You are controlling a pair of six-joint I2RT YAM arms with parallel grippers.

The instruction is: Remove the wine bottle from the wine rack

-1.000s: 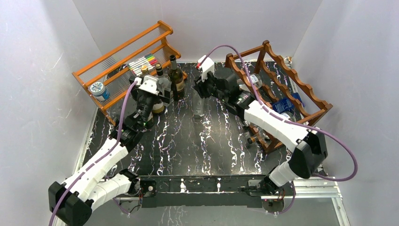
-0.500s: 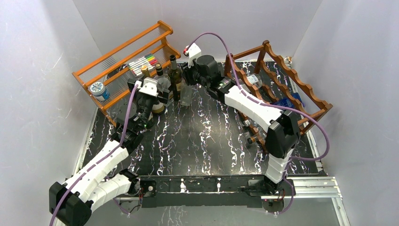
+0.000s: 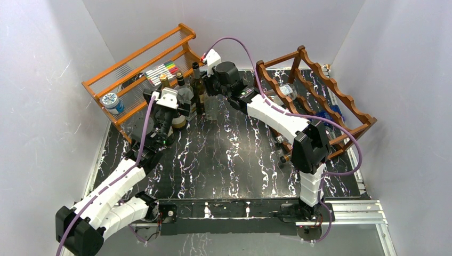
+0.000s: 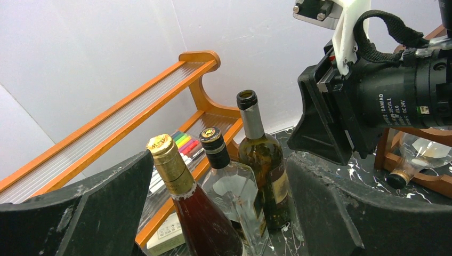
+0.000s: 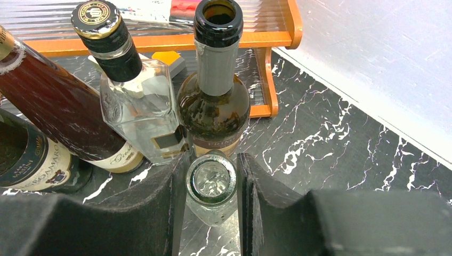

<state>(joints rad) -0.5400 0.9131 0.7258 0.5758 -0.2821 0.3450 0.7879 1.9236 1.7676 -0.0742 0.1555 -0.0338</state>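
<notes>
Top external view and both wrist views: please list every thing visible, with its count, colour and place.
Wine rack: one, dark reddish-brown, back right.
Racked bottles: two seen; one clear, upper tier; one low, colour unclear.
Orange rack: one, back left.
Markers: several, multicoloured, on orange rack.
Round item: one, blue-white, orange rack's left end.
Standing bottles: four; dark green, clear, dark red, dark labelled; before orange rack.
Clear wine bottle: one, upright, in right gripper.
Table: one, black marbled, underneath.
Left gripper: open, black, facing standing bottles.
Right gripper: black, shut on clear wine bottle.
</notes>
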